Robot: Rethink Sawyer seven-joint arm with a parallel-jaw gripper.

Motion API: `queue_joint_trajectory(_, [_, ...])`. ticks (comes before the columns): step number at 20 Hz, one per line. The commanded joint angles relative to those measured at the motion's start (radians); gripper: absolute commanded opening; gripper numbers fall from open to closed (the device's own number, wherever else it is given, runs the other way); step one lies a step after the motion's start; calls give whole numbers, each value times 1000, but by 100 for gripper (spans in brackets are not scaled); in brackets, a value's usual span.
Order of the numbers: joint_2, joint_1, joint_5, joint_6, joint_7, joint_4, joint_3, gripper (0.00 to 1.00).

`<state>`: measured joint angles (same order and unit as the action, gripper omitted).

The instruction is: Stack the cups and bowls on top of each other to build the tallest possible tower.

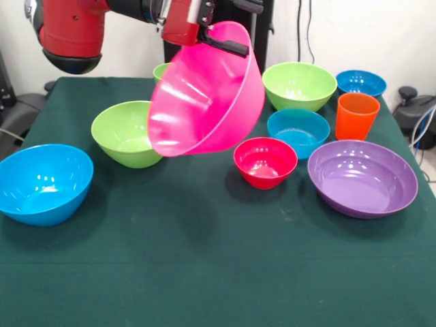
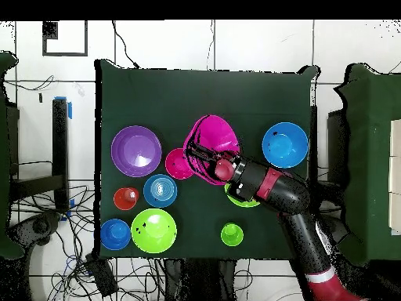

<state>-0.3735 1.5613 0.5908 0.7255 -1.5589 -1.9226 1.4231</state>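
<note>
My gripper (image 1: pixel 222 42) is shut on the rim of the big pink bowl (image 1: pixel 204 95) and holds it tilted in the air above the table's middle; it also shows from overhead (image 2: pixel 213 143). A lime green bowl (image 1: pixel 122 133) sits behind and left of it, with the light green cup (image 1: pixel 161 70) partly hidden further back. A small red-pink bowl (image 1: pixel 265 161), a blue bowl (image 1: pixel 298 131), the orange cup (image 1: pixel 356 114) and the wide purple bowl (image 1: pixel 362 177) stand on the right. A second lime green bowl (image 1: pixel 298 85) and a blue bowl (image 1: pixel 361 83) are at the back right. A blue bowl (image 1: pixel 44 182) sits at the far left.
All stands on a dark green cloth table (image 1: pixel 204 272). The arm (image 2: pixel 274 188) reaches over the lime green bowl (image 2: pixel 244 201) in the overhead view. Cables and stands lie around the table's edges.
</note>
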Motion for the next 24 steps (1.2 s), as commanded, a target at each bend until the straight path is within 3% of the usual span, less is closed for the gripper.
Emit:
queue_joint_trajectory(1, [-70, -60, -26, 128, 375, 73, -82, 100])
queue_joint_trajectory(24, [-119, -80, -51, 179, 386, 76, -59, 100])
